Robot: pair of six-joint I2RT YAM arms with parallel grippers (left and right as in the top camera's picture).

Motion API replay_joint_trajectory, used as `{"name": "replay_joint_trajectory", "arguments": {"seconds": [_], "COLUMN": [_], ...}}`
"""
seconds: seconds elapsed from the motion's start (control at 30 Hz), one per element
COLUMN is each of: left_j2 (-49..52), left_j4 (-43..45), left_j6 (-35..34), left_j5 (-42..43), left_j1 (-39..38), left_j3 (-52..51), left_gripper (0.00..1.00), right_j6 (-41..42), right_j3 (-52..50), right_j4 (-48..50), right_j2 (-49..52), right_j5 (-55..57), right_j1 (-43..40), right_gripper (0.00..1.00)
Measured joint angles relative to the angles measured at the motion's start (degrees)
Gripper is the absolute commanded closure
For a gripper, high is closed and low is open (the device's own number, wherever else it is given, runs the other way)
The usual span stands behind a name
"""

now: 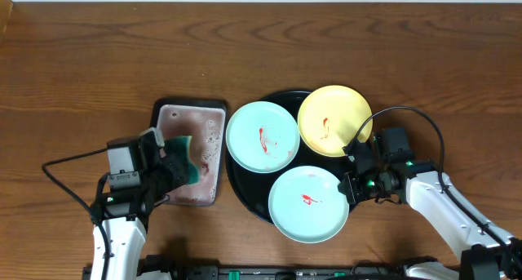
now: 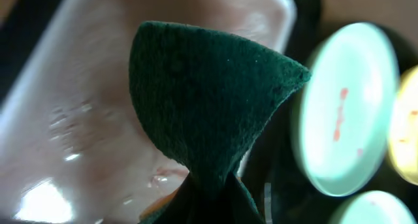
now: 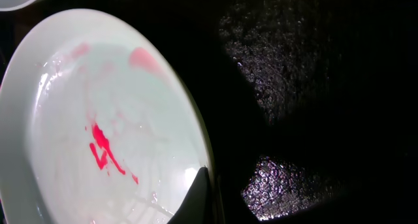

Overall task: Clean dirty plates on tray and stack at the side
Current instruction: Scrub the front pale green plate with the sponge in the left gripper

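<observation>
Crowding the round tray (image 1: 244, 192) nearly rim to rim with three plates (image 1: 262, 136), leaving only thin dark slivers between them. Blocking the near plate's right rim with the right gripper (image 1: 351, 185), fingers closed. Hanging over the small tray (image 1: 189, 110) at left: the left gripper (image 1: 179, 163), pinching a green sponge (image 1: 190, 159). Lying open: the far half of the table (image 1: 81, 51).
</observation>
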Motion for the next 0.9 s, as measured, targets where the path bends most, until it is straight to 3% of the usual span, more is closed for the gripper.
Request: {"name": "replay_joint_trajectory", "arguments": {"seconds": [0.37,0.63,0.9], "left_j2": [6.78,14.29,15.41], "left_j4": [-9.88,-14.23,-5.4], "left_j6": [1.03,2.8,0.13], "left_j5": [-13.64,-16.13,-12.66], "left_j1": [-11.52,-24.09,-42.6], "left_j3": [11.19,17.55,20.61], "left_gripper": [0.93,0.93,0.92], "right_j6": [0.31,2.05,2.4], "right_j3": [-0.02,-0.02,-0.02], "right_j4": [2.25,2.29,2.27], "right_j2": [0.0,0.0,0.0], "right_j5": [0.9,4.17,4.52], "right_j1": [0.0,0.0,0.0], "right_gripper": [0.99,0.99,0.99]}}
